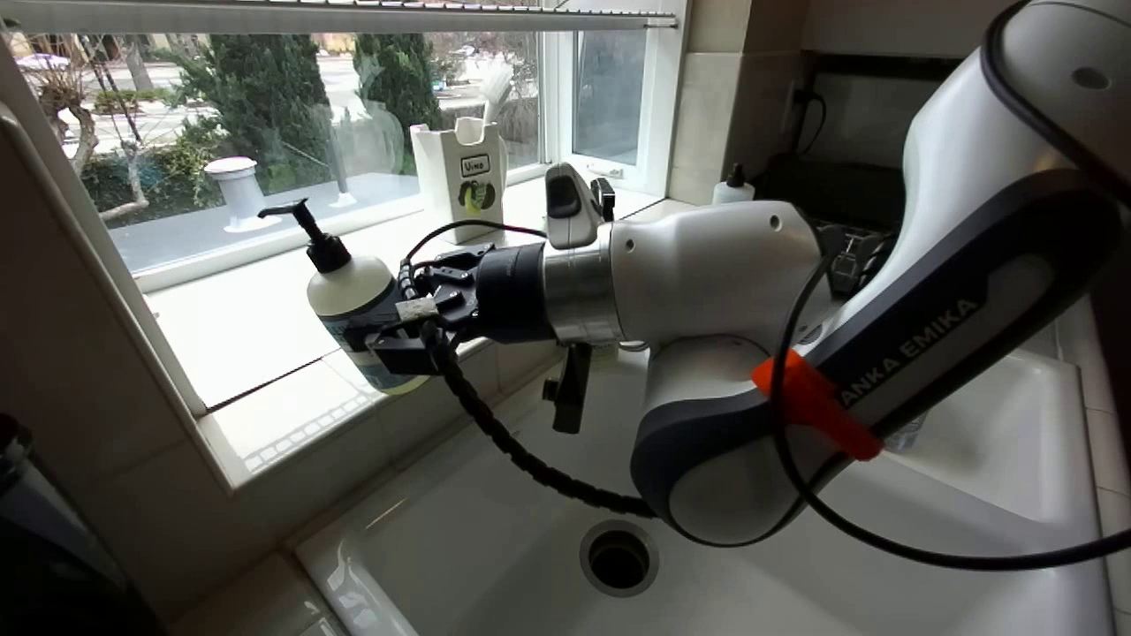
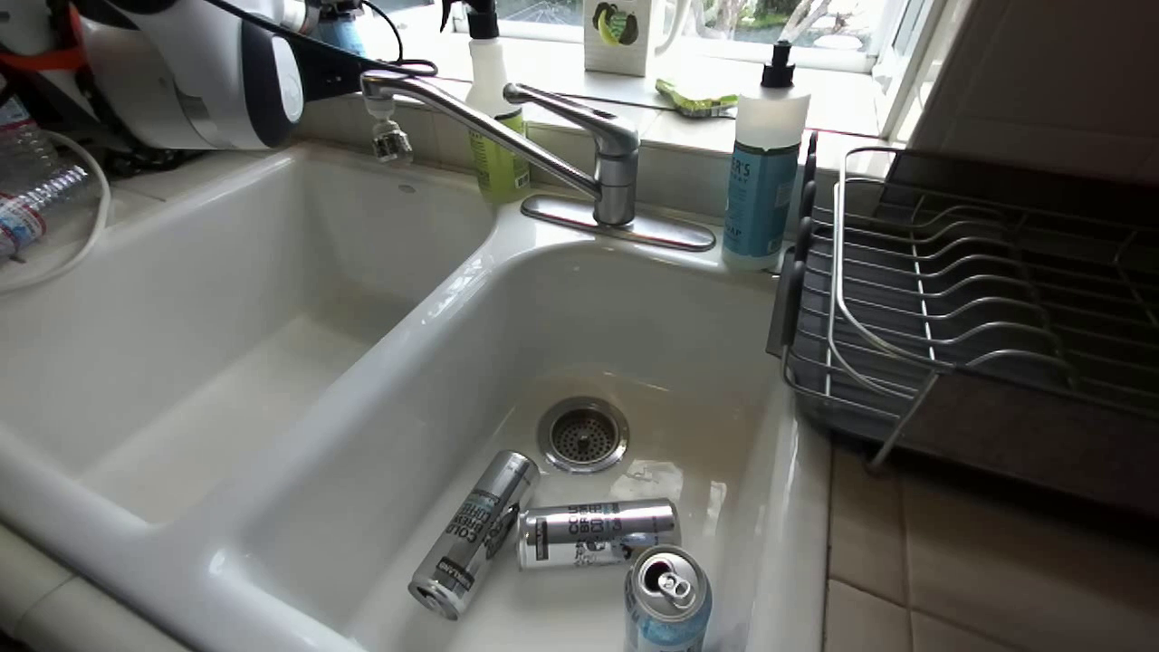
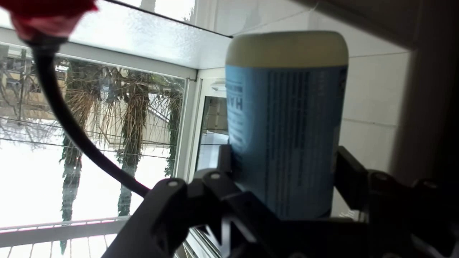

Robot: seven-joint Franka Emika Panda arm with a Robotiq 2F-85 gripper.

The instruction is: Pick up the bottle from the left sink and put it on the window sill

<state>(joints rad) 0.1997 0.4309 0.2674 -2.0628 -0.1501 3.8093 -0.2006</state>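
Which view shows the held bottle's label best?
Wrist view: held in the gripper, the bottle shows its label large and mostly uncovered, though upside down. In an exterior view the fingers hide part of it; in an exterior view only a small blue patch, likely the bottle, shows.

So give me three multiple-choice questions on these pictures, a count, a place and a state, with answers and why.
1. How many cans show in the basin beside the dish rack?
A. Two
B. Three
C. Five

2. Where does the fruit-picture container stand?
A. Window sill
B. That basin
C. Dish rack

3. The gripper is:
A. Wide open
B. Shut, empty
C. Shut on a pump bottle

1 B: two lie down, one shows its opened top.
2 A: its base meets the sill in both exterior views.
3 C: the wrist view shows fingers against both its sides.
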